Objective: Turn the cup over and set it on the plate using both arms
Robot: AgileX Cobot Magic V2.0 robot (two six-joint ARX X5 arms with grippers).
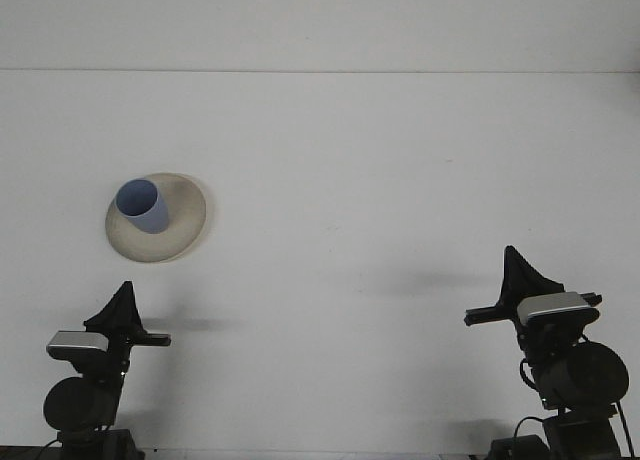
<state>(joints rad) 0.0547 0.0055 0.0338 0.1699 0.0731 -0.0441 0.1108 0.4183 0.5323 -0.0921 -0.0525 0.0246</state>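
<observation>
— Blue plastic cup [142, 206] stands mouth-up on our beige round plate [157, 217], far left; white table [380, 200] lies open around it.
— Left gripper [123, 305] and right gripper [514, 272] sit near us, well apart; their grip we cannot tell.

A: What do the two arms look like?

B: Both are mostly black. The left arm [85, 400] has a round black joint housing with a small silver-grey block on top. Its tool [122, 308] is a dark pointed fin with a short black bar sticking out sideways.

A: And the other one?

B: The right arm [570, 380] has the same build: black round housing, silver-grey block, black cables looping beside it. Its tool [518, 280] is another black pointed fin with a crossbar.
</observation>
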